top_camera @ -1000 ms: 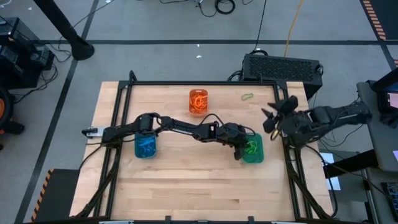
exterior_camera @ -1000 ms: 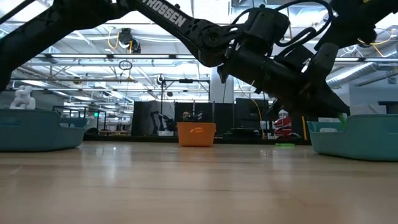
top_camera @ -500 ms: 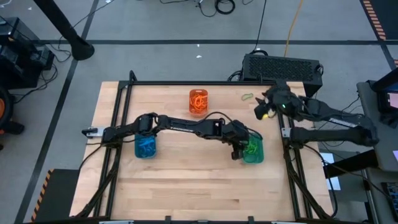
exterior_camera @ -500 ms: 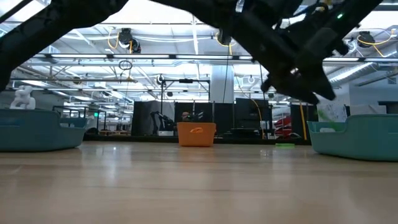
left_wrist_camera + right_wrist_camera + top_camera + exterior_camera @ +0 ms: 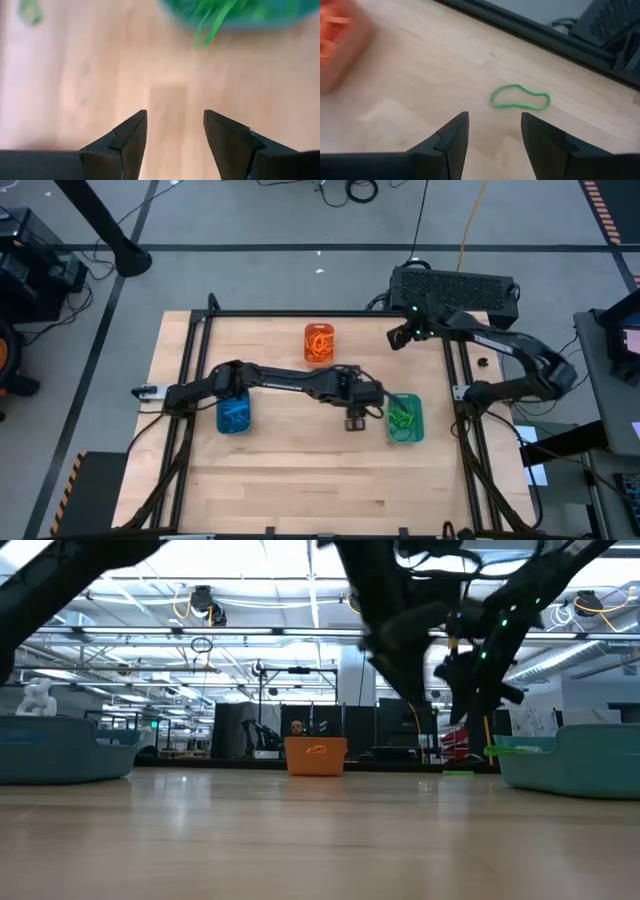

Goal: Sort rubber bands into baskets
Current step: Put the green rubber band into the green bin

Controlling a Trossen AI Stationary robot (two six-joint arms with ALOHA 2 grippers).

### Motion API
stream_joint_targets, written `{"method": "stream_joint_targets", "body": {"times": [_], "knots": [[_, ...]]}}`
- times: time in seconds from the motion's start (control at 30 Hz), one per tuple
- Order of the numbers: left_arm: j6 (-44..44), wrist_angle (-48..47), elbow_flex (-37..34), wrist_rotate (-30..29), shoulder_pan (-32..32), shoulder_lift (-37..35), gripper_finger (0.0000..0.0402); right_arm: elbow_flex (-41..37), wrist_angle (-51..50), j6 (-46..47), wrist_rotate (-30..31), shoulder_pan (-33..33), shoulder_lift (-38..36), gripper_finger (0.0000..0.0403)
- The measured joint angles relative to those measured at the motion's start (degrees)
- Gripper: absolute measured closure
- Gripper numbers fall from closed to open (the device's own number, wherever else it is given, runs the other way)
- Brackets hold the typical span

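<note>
High view, table [image 5: 300, 480]: pale wood, black frame rails along its edges.
High view, orange basket [image 5: 319, 343]: at 12 o'clock on the table, orange bands inside.
High view, blue basket [image 5: 235, 416]: at 9 o'clock, blue bands inside, just beside the left arm.
High view, green basket [image 5: 405, 418]: at 3 o'clock, green bands [image 5: 402, 417] inside.
High view, left gripper [image 5: 357, 421]: above bare wood, just beside the green basket on its 9 o'clock side.
High view, right gripper [image 5: 398, 336]: at the table's 1 o'clock corner, reached in from the right edge; the loose band is hidden under it here.
High view, black box [image 5: 455, 287]: off the table behind the 1 o'clock corner.
Low view, baskets: orange one [image 5: 316, 755] far at centre, tubs at both edges.
Low view, loose band [image 5: 459, 773]: flat green strip on the far wood; both arms are dark blurs above.
Low view, writing: none readable.
Left wrist view, jaws: spread apart, nothing between them, bare wood below.
Left wrist view, green basket [image 5: 280, 20]: ahead of the fingers, green bands [image 5: 215, 22] spilling over its rim.
Right wrist view, jaws: released, parted, empty.
Right wrist view, loose band [image 5: 519, 97]: lies flat on the wood just ahead of the fingertips, apart from them.
Right wrist view, orange basket [image 5: 340, 42]: blurred at the edge.
</note>
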Motion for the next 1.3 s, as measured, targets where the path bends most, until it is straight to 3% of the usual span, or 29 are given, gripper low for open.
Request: {"method": "stream_joint_targets", "body": {"times": [0.17, 0.3, 0.4, 0.63, 0.87, 1.07, 1.3], "knots": [[-0.8, -8.4, -4.0, -7.7, -2.1, -4.8, 0.0198, 0.0, 3.5, 0.0, 0.4, -2.5, 7.9, 0.0230], [-4.0, -9.7, -11.8, -11.1, -2.7, -10.6, 0.0198, 0.0, 4.7, 0.0, 0.3, -3.9, 13.5, 0.0230], [-8.0, -6.9, -20.5, -12.3, -2.3, -15.8, 0.0198, 0.0, 8.1, 0.1, 0.5, -4.6, 16.9, 0.0230], [-12.7, 10.4, -37.3, -12.1, -3.2, -25.3, 0.0198, 0.2, 12.2, 1.6, 0.1, -5.0, 22.4, 0.0231], [-12.7, 14.0, -39.4, -12.1, -4.6, -26.5, 0.0198, 1.9, 11.2, 1.8, -0.1, -4.9, 24.3, 0.0271], [-12.2, 14.0, -39.5, -12.3, -5.8, -26.5, 0.0198, 2.0, 8.3, 0.0, -3.6, -4.5, 24.0, 0.0385], [-11.1, 14.3, -39.5, -12.5, -5.9, -26.5, 0.0198, 1.6, 5.1, -0.2, -7.5, -0.4, 18.4, 0.0401]]}}
